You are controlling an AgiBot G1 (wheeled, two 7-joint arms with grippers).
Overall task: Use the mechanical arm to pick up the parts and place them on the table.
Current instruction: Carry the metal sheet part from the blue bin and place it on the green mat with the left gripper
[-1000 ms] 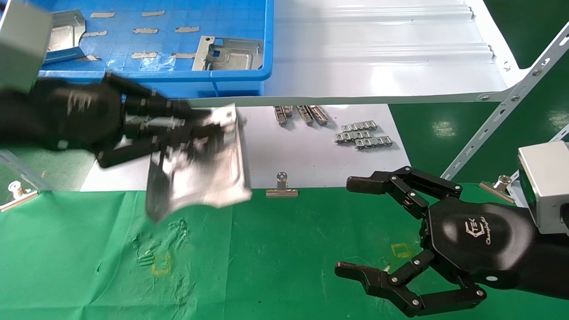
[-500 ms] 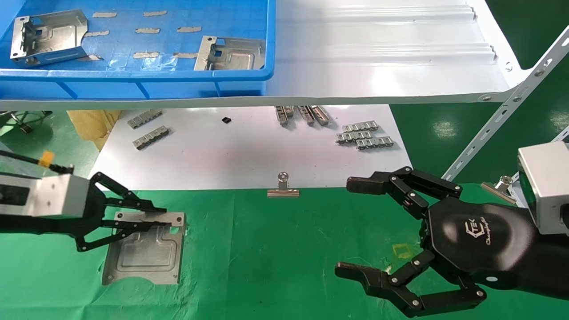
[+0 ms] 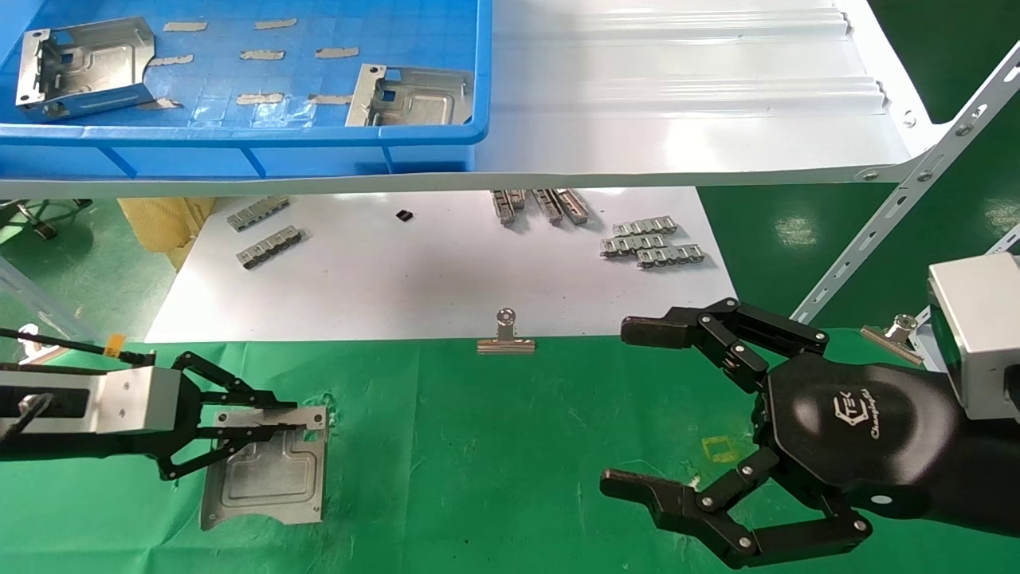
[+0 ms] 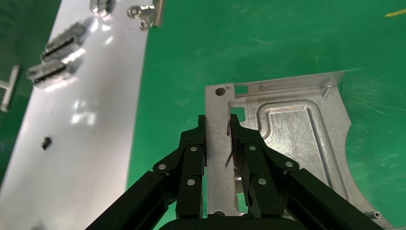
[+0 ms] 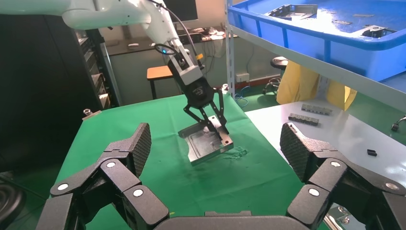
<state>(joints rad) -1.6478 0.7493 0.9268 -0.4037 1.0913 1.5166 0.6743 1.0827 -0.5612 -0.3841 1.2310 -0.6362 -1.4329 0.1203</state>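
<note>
Left gripper (image 3: 271,420): clamped on bent edge of 1 part (image 3: 267,478), now being lowered onto the table (image 3: 494,454); probably flat, far edge unclear. Release pending. Right gripper (image 3: 637,406): spread wide, parked. 2 parts (image 3: 414,96) remain in blue bin (image 3: 319,143).

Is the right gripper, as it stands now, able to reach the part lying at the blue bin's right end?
Probably yes. The right gripper is open and holds nothing, and the part lies uncovered in the blue bin on the white shelf, though it must rise above the shelf edge first.
</note>
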